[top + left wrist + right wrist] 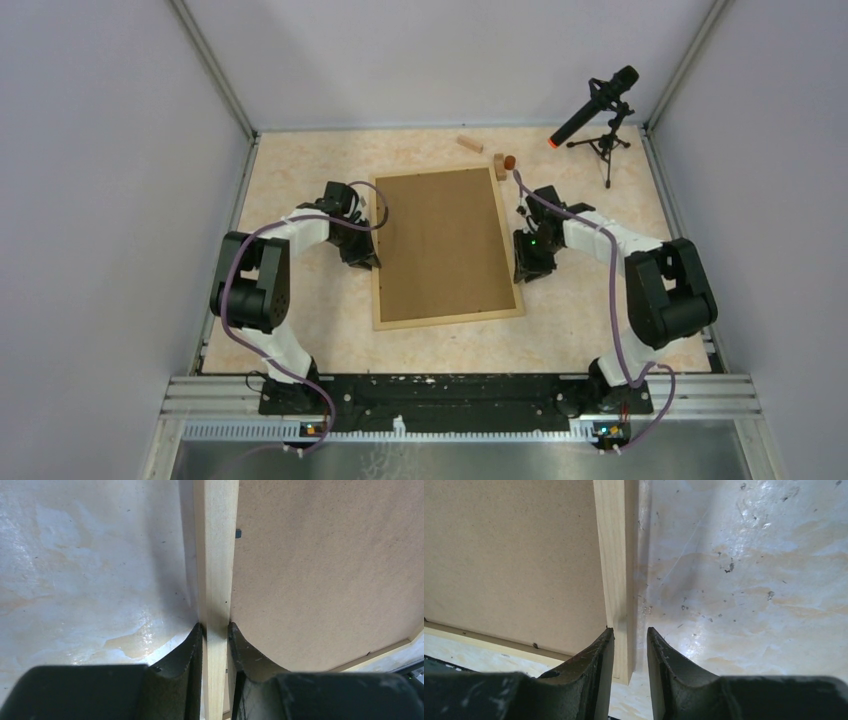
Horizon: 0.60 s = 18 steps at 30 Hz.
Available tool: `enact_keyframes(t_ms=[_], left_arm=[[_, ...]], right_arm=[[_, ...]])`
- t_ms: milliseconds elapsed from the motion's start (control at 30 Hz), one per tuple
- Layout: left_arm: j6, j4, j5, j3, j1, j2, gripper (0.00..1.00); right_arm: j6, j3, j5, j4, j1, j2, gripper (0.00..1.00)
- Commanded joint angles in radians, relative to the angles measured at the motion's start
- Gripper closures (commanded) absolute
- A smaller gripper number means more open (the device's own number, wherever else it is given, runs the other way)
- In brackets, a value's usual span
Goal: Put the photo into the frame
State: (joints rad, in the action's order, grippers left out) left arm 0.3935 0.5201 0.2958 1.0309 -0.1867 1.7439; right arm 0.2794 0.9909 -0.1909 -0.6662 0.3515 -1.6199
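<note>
The frame point(450, 320) lies back up in the middle of the table, its brown backing board point(440, 245) showing. The photo is hidden. My left gripper point(365, 258) is at the frame's left rail. In the left wrist view both fingers press the pale rail point(216, 555), so the left gripper point(215, 625) is shut on it. My right gripper point(525, 270) straddles the right rail point(614, 555) near its near corner. In the right wrist view the right gripper point(630, 629) has its inner finger point(599, 655) against the rail, and a gap separates the outer finger point(664, 655) from it.
Two small wooden blocks point(470, 144) point(499, 165) and a small brown cylinder point(510, 160) lie just beyond the frame's far right corner. A telescope on a tripod point(598, 105) stands at the back right. Grey walls close in the table on three sides.
</note>
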Motion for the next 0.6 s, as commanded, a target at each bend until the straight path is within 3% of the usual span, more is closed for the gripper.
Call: enact_keyframes(t_ms=[0, 100, 567], left_arm=[[-0.036, 0.0, -0.15, -0.026, 0.007, 0.066, 0.96], [-0.036, 0.007, -0.175, -0.023, 0.007, 0.061, 1.0], [-0.027, 0.017, -0.205, -0.022, 0.007, 0.063, 1.0]], right_arm=[[-0.019, 0.005, -0.007, 0.005, 0.02, -0.033, 0.7], [-0.021, -0.015, -0.006, 0.013, 0.022, -0.033, 0.71], [-0.005, -0.066, 0.029, 0.021, 0.056, -0.035, 0.72]])
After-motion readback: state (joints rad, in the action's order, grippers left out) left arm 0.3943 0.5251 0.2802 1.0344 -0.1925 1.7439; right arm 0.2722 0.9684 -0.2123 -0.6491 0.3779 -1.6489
